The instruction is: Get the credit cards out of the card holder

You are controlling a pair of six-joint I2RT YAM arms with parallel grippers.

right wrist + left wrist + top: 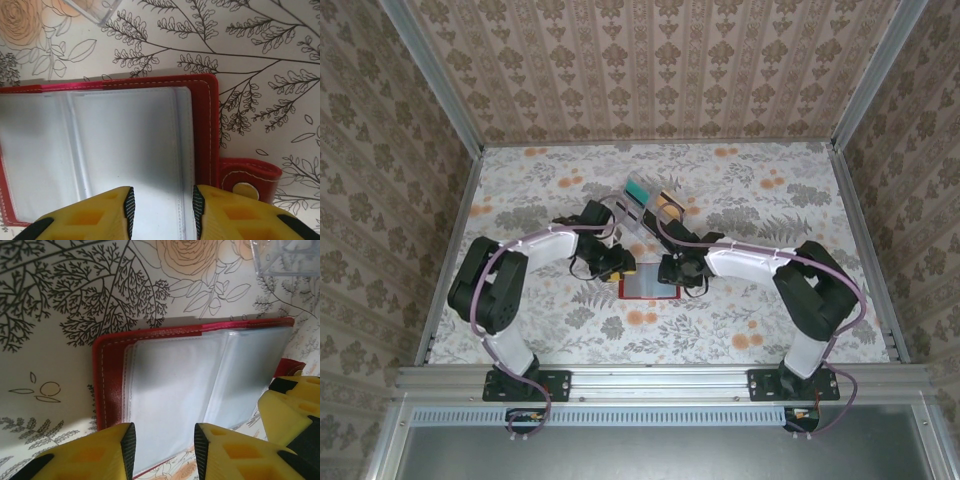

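Left arm (535, 245): reaches in from the left base and bends toward the middle of the flowered bench (520, 190)
Left claw (164, 446): sits low over the left half of the card holder (648, 287); its yellow fingers (100, 460) stand parted, the pale sleeve shows in the gap between them, and nothing is pinched; whether the tips touch the sleeve cannot be told
Card holder: lies open and flat on the bench at the middle, between the two claws, inside facing up, red border showing all round, long side running left to right
Sleeves (190, 380): clear plastic pockets cover the inside of the holder, pale grey-white, with a soft ridge at the centre fold
Credit cards: cannot be told apart from the pale sleeves
Clear rack (642, 205): stands on the bench just behind the holder, with a teal card and an orange card in it
Right claw (163, 207): sits low over the right half of the holder, facing the left claw; its yellow fingers are likewise parted with sleeve showing between them, holding nothing; in the left wrist view one of its fingers sits close beside the left claw
Tab (250, 175): a small red strap with a pale snap stud (243, 190), sticking out from the holder's right edge and lying on the bench
Right arm (760, 262): reaches in from the right base, bent toward the middle like the left arm
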